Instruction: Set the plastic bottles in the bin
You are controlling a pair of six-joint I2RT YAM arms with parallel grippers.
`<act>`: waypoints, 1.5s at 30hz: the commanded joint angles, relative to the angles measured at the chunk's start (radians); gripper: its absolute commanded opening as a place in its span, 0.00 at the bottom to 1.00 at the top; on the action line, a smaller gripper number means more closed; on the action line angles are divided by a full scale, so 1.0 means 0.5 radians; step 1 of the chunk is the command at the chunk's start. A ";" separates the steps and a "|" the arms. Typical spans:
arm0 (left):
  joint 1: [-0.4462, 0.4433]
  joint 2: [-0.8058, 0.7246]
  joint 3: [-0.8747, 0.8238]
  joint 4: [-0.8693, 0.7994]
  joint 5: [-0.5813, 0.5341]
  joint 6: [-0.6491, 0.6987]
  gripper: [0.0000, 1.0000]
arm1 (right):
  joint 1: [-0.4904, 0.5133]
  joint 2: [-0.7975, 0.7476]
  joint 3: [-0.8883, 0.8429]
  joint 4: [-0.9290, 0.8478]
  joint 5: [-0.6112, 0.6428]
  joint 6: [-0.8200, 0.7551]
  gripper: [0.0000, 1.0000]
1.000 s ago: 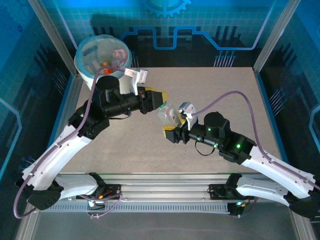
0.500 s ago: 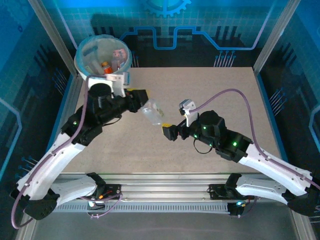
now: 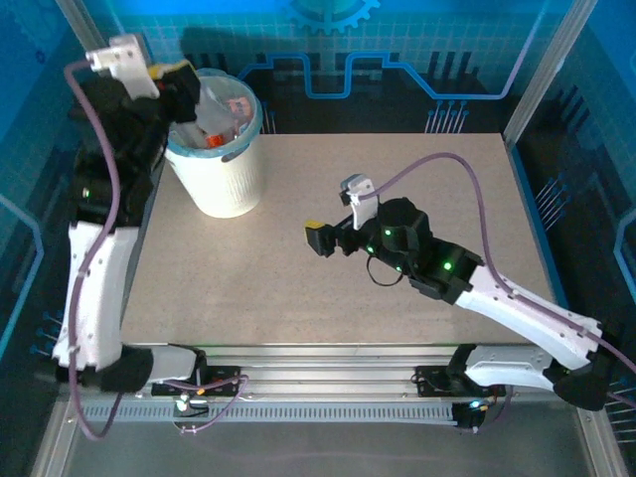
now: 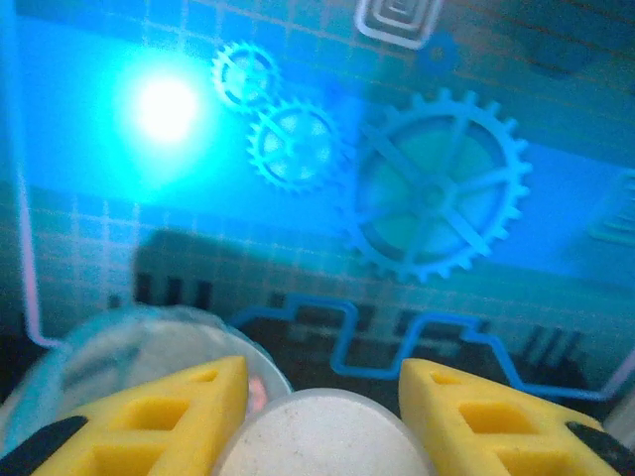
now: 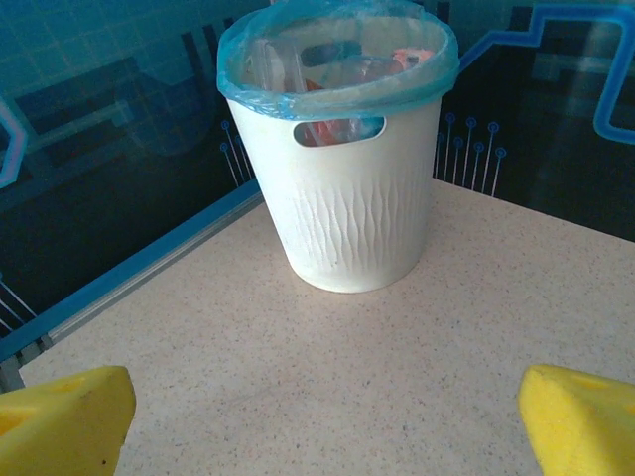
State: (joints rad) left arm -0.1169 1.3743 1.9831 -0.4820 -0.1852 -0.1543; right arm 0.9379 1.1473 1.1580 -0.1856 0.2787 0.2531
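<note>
Well, at the far left the left claw [image 3: 184, 91] hung high over the bin's rim. It was partly closed on what looked like the pale round end of a bottle [image 4: 322, 441], poised, I judged, to fall straight in once freed. Just beneath, the bin [image 3: 229, 184] stood upright on the worktop's [image 3: 397, 328] far-left corner, with several plastic bottles [image 3: 229, 109] heaped inside its blue liner [image 5: 337, 84]. Well to the right, the right claw [image 3: 318, 237] hovered high above bare worktop, spread wide and holding nothing. It faced the bin, seemingly clear of the drop.
</note>
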 commanded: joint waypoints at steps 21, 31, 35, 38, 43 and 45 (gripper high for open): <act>0.400 1.200 0.794 -0.107 0.192 0.026 0.63 | -0.086 0.504 0.520 -0.114 -0.010 -0.308 1.00; 0.409 1.207 0.730 -0.124 0.243 0.042 0.58 | -0.090 0.537 0.508 -0.123 -0.036 -0.258 1.00; 0.406 1.257 0.750 -0.179 0.354 -0.011 0.54 | -0.097 0.549 0.515 -0.127 -0.040 -0.258 1.00; 0.392 1.268 0.757 -0.249 0.487 -0.046 0.54 | -0.101 0.562 0.527 -0.138 -0.042 -0.260 1.00; 0.313 1.250 0.717 -0.330 0.516 0.071 0.55 | -0.106 0.592 0.539 -0.147 -0.048 -0.264 1.00; 0.300 1.259 0.682 -0.352 0.457 0.120 0.55 | -0.106 0.607 0.549 -0.150 -0.049 -0.261 1.00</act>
State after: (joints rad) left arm 0.0517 1.9949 2.3398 -0.6193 0.0322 -0.1390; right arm 0.8951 1.4353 1.3991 -0.2539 0.2581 0.1150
